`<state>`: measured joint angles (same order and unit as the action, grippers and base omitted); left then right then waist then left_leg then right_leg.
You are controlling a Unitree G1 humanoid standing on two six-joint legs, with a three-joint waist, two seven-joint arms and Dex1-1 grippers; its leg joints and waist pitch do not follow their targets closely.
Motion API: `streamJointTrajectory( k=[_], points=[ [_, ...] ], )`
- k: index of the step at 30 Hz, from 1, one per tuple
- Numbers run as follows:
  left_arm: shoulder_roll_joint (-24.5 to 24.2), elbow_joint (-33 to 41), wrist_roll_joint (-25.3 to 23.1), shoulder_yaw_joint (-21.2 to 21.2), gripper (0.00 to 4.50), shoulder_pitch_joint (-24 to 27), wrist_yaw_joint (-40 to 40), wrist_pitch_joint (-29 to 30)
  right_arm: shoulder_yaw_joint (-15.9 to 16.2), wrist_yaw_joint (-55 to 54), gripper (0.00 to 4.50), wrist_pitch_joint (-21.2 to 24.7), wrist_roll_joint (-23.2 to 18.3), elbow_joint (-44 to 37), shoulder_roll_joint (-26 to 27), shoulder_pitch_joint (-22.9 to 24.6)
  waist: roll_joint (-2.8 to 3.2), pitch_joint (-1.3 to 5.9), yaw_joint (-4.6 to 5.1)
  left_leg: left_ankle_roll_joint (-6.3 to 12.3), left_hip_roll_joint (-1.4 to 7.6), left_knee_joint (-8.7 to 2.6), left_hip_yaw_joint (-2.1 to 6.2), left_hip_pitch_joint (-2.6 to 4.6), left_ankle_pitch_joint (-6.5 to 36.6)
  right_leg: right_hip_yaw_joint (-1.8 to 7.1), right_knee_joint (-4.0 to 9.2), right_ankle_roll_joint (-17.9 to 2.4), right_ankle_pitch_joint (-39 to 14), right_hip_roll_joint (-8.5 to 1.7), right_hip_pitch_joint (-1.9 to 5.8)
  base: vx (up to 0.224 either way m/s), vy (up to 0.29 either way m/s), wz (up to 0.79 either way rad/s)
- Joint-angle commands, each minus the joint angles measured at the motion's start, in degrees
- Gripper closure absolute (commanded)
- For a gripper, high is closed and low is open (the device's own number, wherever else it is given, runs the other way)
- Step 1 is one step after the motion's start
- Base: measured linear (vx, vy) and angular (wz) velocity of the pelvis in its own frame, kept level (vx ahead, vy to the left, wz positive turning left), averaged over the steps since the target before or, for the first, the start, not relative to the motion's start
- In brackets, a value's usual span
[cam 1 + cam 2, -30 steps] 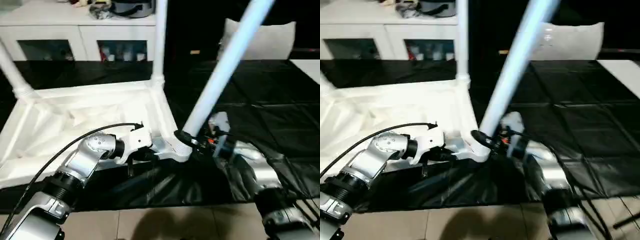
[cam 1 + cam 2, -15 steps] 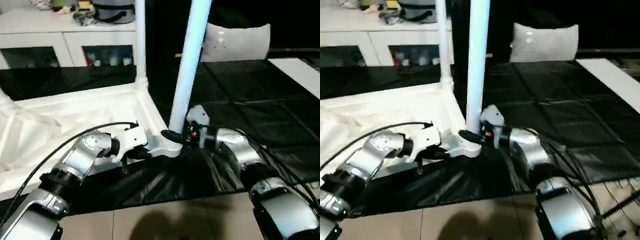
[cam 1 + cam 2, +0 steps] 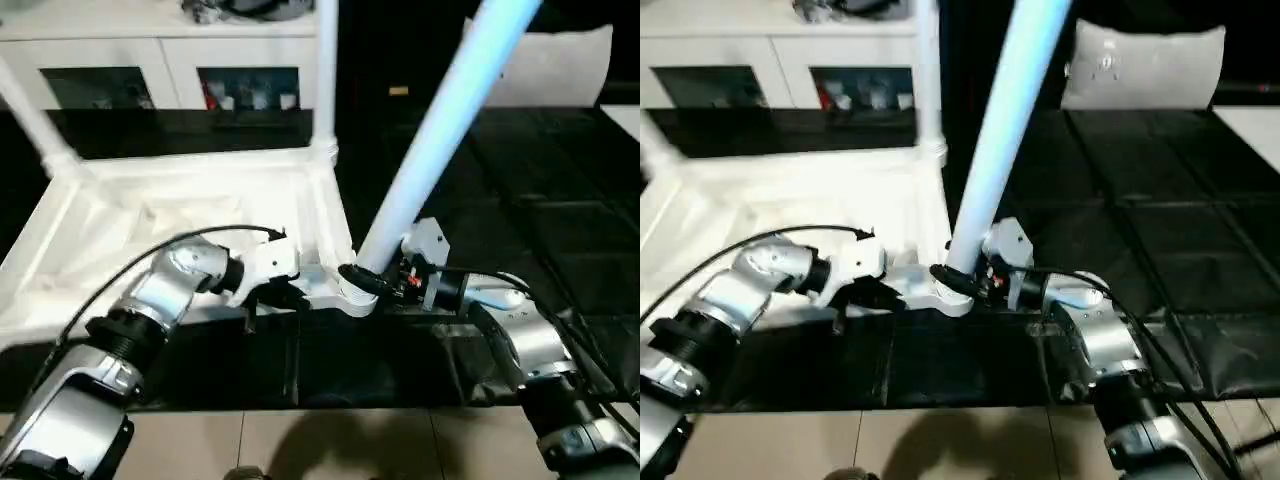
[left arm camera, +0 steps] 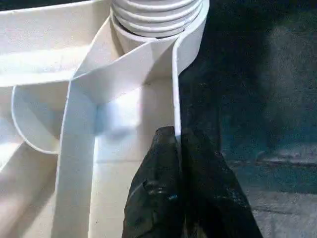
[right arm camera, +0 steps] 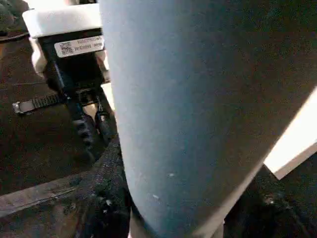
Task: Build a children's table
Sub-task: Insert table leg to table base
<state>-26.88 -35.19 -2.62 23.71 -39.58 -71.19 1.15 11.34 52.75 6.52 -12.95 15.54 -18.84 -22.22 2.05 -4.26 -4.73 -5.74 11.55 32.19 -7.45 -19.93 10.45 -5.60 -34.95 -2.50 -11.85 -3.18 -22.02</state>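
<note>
A: Describe the work surface.

B: A black sheet (image 3: 560, 170) covers the work table. On it lies the white plastic rectangular tabletop (image 3: 180, 215), ribbed underside up. Two white tube legs (image 3: 322, 70) stand in its far corner sockets.

A: What is the step in hand?

B: Seating a third long white tube leg (image 3: 440, 130) in the near corner socket (image 3: 350, 290). The leg leans away from the tabletop. The right end effector (image 3: 375, 283) is clamped on the leg just above the socket. The left end effector (image 4: 177, 148) is pinched together on the thin rim wall beside that socket.

A: How should it be done well?

B: Probably bring the leg upright, in line with the socket, before pressing down. Keep the rim held so the tabletop cannot slide.

A: What is nearby?

B: A white cabinet with glass doors (image 3: 170, 70) stands behind, and a pale cushion (image 3: 560, 65) beyond the sheet. Neither obstructs. The left arm's black cable (image 3: 150, 265) arcs near the socket and could snag.
</note>
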Motion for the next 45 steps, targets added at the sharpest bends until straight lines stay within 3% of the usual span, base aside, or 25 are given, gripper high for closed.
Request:
streamJointTrajectory(
  k=[1,3,5,9,20,28,32,34,36,37,40,41,42,43,44,45],
  points=[
    [-1.55,0.35,-0.02,-1.95,4.50,-2.00,0.59,-0.66,4.45,0.98,2.61,6.10,2.06,1.92,-0.38,3.78,0.34,2.42,0.47,4.15,1.32,-3.55,-0.34,-0.49,9.91,3.46,4.92,-8.86,-10.18,-4.23,2.84,0.000,0.000,0.00],
    [-1.81,0.21,-0.05,-1.95,4.50,-1.77,-0.45,-1.01,4.96,0.21,2.61,8.75,1.79,-1.24,-0.76,4.77,0.27,2.26,0.77,4.21,1.34,-3.58,-0.42,-0.79,8.81,3.46,4.71,-9.68,-7.18,-4.40,3.04,0.000,0.000,0.00],
    [-1.82,0.00,-0.07,-1.92,4.50,-1.76,-0.70,-1.26,5.21,-0.12,2.61,10.16,1.77,-2.61,-0.97,5.02,0.26,2.29,1.02,4.42,1.36,-3.58,-0.56,-0.57,8.33,3.51,4.78,-9.97,-5.84,-4.47,3.06,0.000,0.000,0.00],
    [-1.66,-1.07,-0.18,-1.79,4.50,-2.01,-1.17,-2.16,6.09,-0.57,2.61,15.44,1.83,-6.43,-1.61,5.19,0.27,2.09,1.17,4.51,1.37,-3.70,-0.79,-0.53,8.12,3.56,5.05,-9.92,-6.80,-4.66,3.11,0.000,0.000,0.00],
    [-1.20,-2.28,-0.98,-1.49,4.50,-2.41,-0.32,-2.76,7.69,-0.05,2.61,16.74,3.16,-7.77,-2.03,4.98,-0.12,1.71,1.08,3.42,1.59,-4.03,-1.04,-0.40,9.98,3.88,5.70,-8.46,-12.99,-5.04,2.79,0.000,0.000,0.00],
    [-1.79,0.12,0.25,-2.49,4.50,-0.24,-0.33,-0.74,6.66,-2.56,2.61,17.17,3.06,-7.84,-0.49,6.36,-0.07,1.53,1.15,2.96,1.68,-4.33,-0.97,-0.47,10.65,3.91,5.89,-7.90,-15.07,-5.13,2.66,0.000,0.000,0.00],
    [-1.62,9.24,2.25,-3.86,4.50,5.20,2.05,8.19,4.67,-9.50,2.61,17.75,5.01,-5.62,2.27,6.31,0.38,1.44,1.49,2.18,1.97,-4.62,-0.89,-0.45,10.72,3.98,5.56,-8.95,-13.41,-5.16,2.56,0.000,0.000,0.00],
    [-1.28,13.76,1.89,-4.25,4.50,7.60,4.79,12.45,3.62,-13.50,2.61,17.95,6.05,-4.22,4.00,5.74,0.22,1.25,1.85,1.88,1.92,-4.78,-0.87,-0.54,12.05,3.94,5.59,-8.96,-14.36,-5.09,2.59,0.000,0.000,0.00],
    [-0.72,17.06,1.57,-4.86,4.50,9.18,7.22,15.94,2.72,-16.50,2.61,17.97,6.62,-3.22,5.33,5.28,0.40,0.68,2.44,1.48,1.68,-5.05,-0.76,-0.65,14.18,3.88,6.15,-8.15,-19.31,-5.11,2.30,0.000,0.000,0.00],
    [0.65,22.59,1.43,-6.60,4.50,11.45,11.37,21.84,1.43,-20.07,2.61,18.46,6.83,-2.16,7.16,4.68,0.39,0.48,2.66,1.27,1.57,-5.11,-0.80,-0.58,15.21,3.84,6.35,-7.57,-21.31,-4.97,2.18,0.000,0.000,0.00],
    [2.90,31.09,0.87,-8.92,4.50,14.39,16.52,30.80,0.20,-23.77,2.61,18.66,7.17,-1.10,9.06,3.93,-0.05,0.00,3.46,0.89,1.28,-5.22,-0.60,-0.39,17.79,3.83,7.17,-5.09,-28.84,-4.98,1.74,0.000,0.000,0.00],
    [3.74,34.11,0.44,-9.37,4.50,15.31,17.94,33.92,-0.08,-24.55,2.61,18.41,7.19,-0.82,9.53,3.69,-0.31,0.01,3.76,1.12,1.33,-5.22,-0.53,-0.58,17.37,3.92,7.20,-5.01,-28.77,-5.07,1.82,0.000,0.000,0.00],
    [3.74,34.11,0.44,-9.37,4.50,15.31,17.94,33.92,-0.08,-24.55,2.61,18.41,7.19,-0.82,9.53,3.69,-0.06,-0.09,3.93,1.41,1.35,-5.18,-0.60,-0.49,17.24,3.95,7.31,-5.10,-28.11,-4.90,1.57,0.000,0.000,0.00],
    [5.88,41.12,-2.44,-8.56,4.50,16.96,21.64,40.13,-0.26,-26.10,2.61,17.47,7.47,-0.20,10.54,3.10,-0.31,-0.04,3.93,1.63,1.34,-5.08,-0.67,-0.28,17.37,3.96,7.44,-5.01,-28.12,-4.87,1.41,0.000,0.000,0.00],
    [6.42,42.32,-2.86,-8.31,4.50,17.18,22.42,41.20,-0.24,-26.25,2.61,17.43,7.47,-0.08,10.71,3.00,-0.33,0.03,4.03,1.67,1.69,-5.20,-0.52,-0.63,15.90,4.03,6.85,-6.08,-25.27,-4.97,1.77,0.000,0.000,0.00],
    [7.38,44.12,-3.34,-7.60,4.50,17.47,23.37,42.49,-0.17,-26.29,2.61,17.53,7.42,0.21,10.94,2.81,-0.37,-0.03,3.97,2.06,1.55,-5.01,-0.85,-0.30,15.64,4.06,7.14,-6.38,-24.49,-4.75,1.38,0.000,0.000,0.00]
  ],
)
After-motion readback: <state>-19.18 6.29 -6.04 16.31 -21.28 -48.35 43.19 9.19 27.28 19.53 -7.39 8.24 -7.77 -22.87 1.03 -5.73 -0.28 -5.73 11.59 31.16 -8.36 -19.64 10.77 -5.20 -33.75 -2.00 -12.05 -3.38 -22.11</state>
